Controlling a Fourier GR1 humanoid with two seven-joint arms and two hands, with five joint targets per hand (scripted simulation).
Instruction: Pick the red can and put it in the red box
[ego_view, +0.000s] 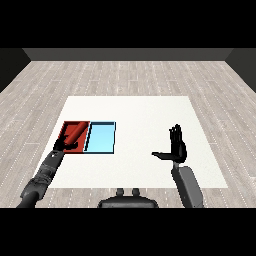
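Right forearm: nearest to us, at the lower right of the frame, we see the grey right forearm (187, 186) rising from the bottom edge toward the middle of the white table (145, 112).
Right hand: the right hand (176, 146) stands just above that forearm, right of centre, fingers straight and pointing up the frame, thumb stuck out to the left. It holds nothing and touches nothing; we judge it is parked there to stay out of the way.
Left forearm: the left forearm (42, 177) comes in from the lower left corner and slants up toward the trays.
Left hand: the left hand (64, 144) sits at the near edge of the red tray (66, 129), left of centre. It is dark against a dark patch, so we cannot tell whether its fingers are curled or spread.
Red can: the red can (76, 133) lies tilted inside the red tray, its lower end just by the left hand. Whether the hand is touching it we cannot tell.
Blue tray: the light blue tray (101, 137) lies touching the red tray's right side; we see nothing in it.
Why so placed: the left arm does the work because the trays lie on its side of the table.
Task stage: we judge the can is already in its tray, and what remains is for the left hand to let go, if it has not, and draw clear.
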